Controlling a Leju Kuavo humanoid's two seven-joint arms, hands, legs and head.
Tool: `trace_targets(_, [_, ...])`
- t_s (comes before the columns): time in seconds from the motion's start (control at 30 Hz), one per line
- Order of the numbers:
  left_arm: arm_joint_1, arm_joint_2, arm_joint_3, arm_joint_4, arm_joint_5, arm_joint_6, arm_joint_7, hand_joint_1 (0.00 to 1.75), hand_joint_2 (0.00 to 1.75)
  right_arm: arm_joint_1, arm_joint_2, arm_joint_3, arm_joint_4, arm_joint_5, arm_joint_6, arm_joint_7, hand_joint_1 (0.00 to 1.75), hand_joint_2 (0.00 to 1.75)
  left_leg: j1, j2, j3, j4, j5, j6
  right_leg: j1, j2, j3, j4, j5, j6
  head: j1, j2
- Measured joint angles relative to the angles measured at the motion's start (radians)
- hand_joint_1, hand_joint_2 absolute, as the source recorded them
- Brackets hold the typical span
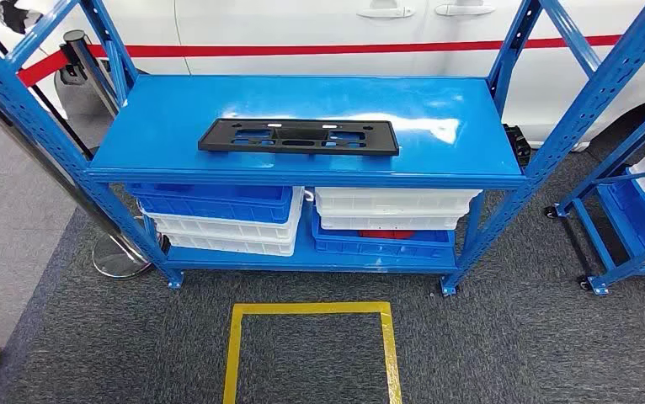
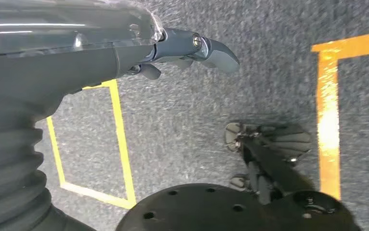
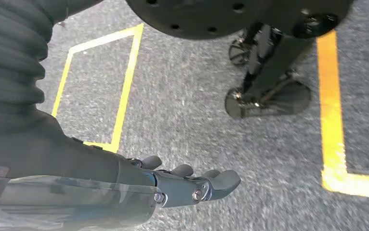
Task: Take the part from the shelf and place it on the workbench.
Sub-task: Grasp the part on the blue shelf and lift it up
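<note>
Head view: part (image 1: 298, 136) on shelf (image 1: 159, 126); stacked bins (image 1: 218, 220) below; both hands' fingers (image 2: 216, 50) released, empty.

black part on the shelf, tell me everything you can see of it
The black part is a long, flat rectangular plate, matte like moulded plastic, with several cut-out openings and two small light spots near its far edge. It lies flat on the top board of the blue shelf, roughly centred, its long side running across the shelf. Nothing else touches it, and no robot hand is near it.
</note>
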Motion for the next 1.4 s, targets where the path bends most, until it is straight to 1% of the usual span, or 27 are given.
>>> trace_targets(0.07, [-0.004,0.000,0.012,0.002,-0.009,0.000,-0.006,0.00,1.75,-0.004,0.000,-0.016,0.001,0.027,0.001,0.000,0.00,1.75,0.000,0.000,0.000,0.000,0.000,0.000,0.000,0.000,0.000,0.000,0.000,0.000,0.000,0.000])
trace_targets(0.3, [-0.030,0.000,0.114,0.025,-0.067,0.015,-0.048,0.00,1.75,-0.033,0.003,-0.143,0.019,0.209,0.013,0.000,0.00,1.75,0.000,0.000,0.001,0.000,0.000,0.000,0.000,0.000,0.000,0.000,0.000,0.000,0.000,0.000])
trace_targets(0.37, [-0.037,0.000,0.149,0.032,-0.084,0.018,-0.058,0.00,1.75,-0.042,0.006,-0.182,0.026,0.263,0.014,0.000,0.00,0.87,0.000,0.000,0.001,0.000,0.000,0.000,0.000,0.000,0.000,0.000,0.000,0.000,0.000,0.000])
trace_targets(0.4, [-0.041,-0.001,0.166,0.035,-0.093,0.020,-0.063,0.00,1.31,-0.046,0.007,-0.200,0.030,0.289,0.015,-0.001,0.00,0.44,0.000,0.000,0.001,0.000,0.000,0.000,0.000,0.000,0.000,0.000,0.000,0.000,0.000,0.000])
trace_targets(0.43, [-0.045,-0.001,0.184,0.039,-0.102,0.022,-0.067,0.00,0.87,-0.051,0.009,-0.219,0.034,0.316,0.016,-0.003,0.00,0.44,0.000,0.000,0.001,0.000,0.000,0.000,0.000,0.000,0.000,0.000,0.000,0.000,0.000,0.000])
trace_targets(0.5, [-0.052,-0.003,0.220,0.046,-0.120,0.028,-0.077,0.00,0.00,-0.061,0.014,-0.259,0.041,0.369,0.019,-0.010,0.00,1.31,0.000,0.000,0.001,0.000,0.000,0.000,0.000,0.000,0.000,0.000,0.000,0.000,0.000,0.000])
trace_targets(0.53, [-0.056,-0.003,0.237,0.050,-0.128,0.032,-0.082,0.00,0.00,-0.066,0.016,-0.279,0.045,0.394,0.021,-0.016,0.00,1.75,0.000,0.000,0.001,0.000,0.000,0.000,0.000,0.000,0.000,0.000,0.000,0.000,0.000,0.000])
trace_targets(0.6, [-0.063,-0.004,0.272,0.057,-0.145,0.036,-0.091,0.00,0.00,-0.076,0.022,-0.317,0.053,0.442,0.027,-0.031,0.00,1.75,0.000,0.000,0.001,0.000,0.000,0.000,0.000,0.000,0.000,0.000,0.000,0.000,0.000,0.000])
trace_targets(0.73, [-0.079,-0.007,0.342,0.073,-0.181,0.040,-0.114,0.00,0.00,-0.102,0.040,-0.393,0.067,0.533,0.045,-0.078,0.00,0.00,-0.004,0.000,-0.001,0.002,0.000,0.001,-0.004,0.000,0.000,-0.001,0.000,0.000,0.000,0.000])
trace_targets(0.87, [-0.093,-0.010,0.407,0.088,-0.216,0.041,-0.137,0.00,0.00,-0.139,0.068,-0.441,0.073,0.601,0.080,-0.155,0.00,0.00,-0.005,0.000,-0.002,0.005,-0.001,0.003,-0.005,0.000,0.001,-0.001,0.001,0.002,0.000,0.000])
trace_targets(0.97, [-0.106,-0.012,0.456,0.097,-0.243,0.039,-0.153,0.00,0.00,-0.167,0.089,-0.438,0.057,0.614,0.118,-0.226,0.00,0.00,-0.006,0.000,-0.003,0.009,-0.003,0.007,-0.007,0.000,0.001,-0.002,0.002,0.005,0.000,0.000])
trace_targets(1.03, [-0.112,-0.012,0.482,0.103,-0.258,0.038,-0.161,0.00,0.00,-0.179,0.098,-0.420,0.031,0.598,0.139,-0.265,0.00,0.00,-0.008,0.000,-0.003,0.009,-0.001,0.013,-0.008,0.000,0.002,-0.006,0.005,0.010,0.000,0.000])
trace_targets(1.1, [-0.115,-0.013,0.494,0.105,-0.266,0.038,-0.165,0.00,0.00,-0.184,0.102,-0.407,0.013,0.584,0.148,-0.283,0.00,0.00,-0.008,0.000,-0.003,0.005,0.001,0.016,-0.008,0.000,0.003,-0.009,0.007,0.014,0.000,0.000])
trace_targets(1.2, [-0.116,-0.013,0.496,0.105,-0.266,0.038,-0.166,0.00,0.00,-0.185,0.102,-0.404,0.009,0.581,0.149,-0.286,0.00,0.00,-0.008,0.000,-0.002,0.003,0.002,0.018,-0.007,0.001,0.003,-0.010,0.007,0.015,0.000,0.000])
trace_targets(1.27, [-0.117,-0.014,0.500,0.106,-0.269,0.038,-0.167,0.00,0.00,-0.186,0.103,-0.399,0.000,0.575,0.152,-0.291,0.00,0.00,-0.003,0.002,0.001,-0.004,0.007,0.020,-0.007,0.000,0.004,-0.008,0.006,0.016,0.000,0.000])
trace_targets(1.3, [-0.118,-0.016,0.505,0.107,-0.272,0.038,-0.168,0.00,0.00,-0.187,0.103,-0.392,-0.012,0.567,0.154,-0.298,0.00,0.00,0.000,0.003,0.005,-0.011,0.011,0.023,-0.005,-0.002,0.002,-0.001,-0.001,0.017,0.001,0.000])
trace_targets(1.33, [-0.119,-0.019,0.514,0.108,-0.277,0.038,-0.170,0.00,0.00,-0.190,0.104,-0.379,-0.039,0.549,0.159,-0.311,0.00,0.00,0.004,0.005,0.007,-0.017,0.015,0.027,-0.004,-0.004,-0.024,0.052,-0.030,0.018,0.001,0.000])
trace_targets(1.37, [-0.122,-0.023,0.531,0.112,-0.286,0.038,-0.175,0.00,0.00,-0.192,0.104,-0.355,-0.093,0.519,0.169,-0.331,0.00,0.00,0.007,0.007,0.010,-0.022,0.017,0.028,-0.004,-0.007,-0.056,0.109,-0.046,0.019,0.002,0.000])
trace_targets(1.4, [-0.124,-0.026,0.547,0.116,-0.294,0.038,-0.179,0.00,0.00,-0.194,0.104,-0.331,-0.151,0.488,0.179,-0.350,0.00,0.00,0.008,0.007,0.012,-0.022,0.016,0.028,-0.004,-0.009,-0.078,0.141,-0.047,0.020,0.002,0.000])
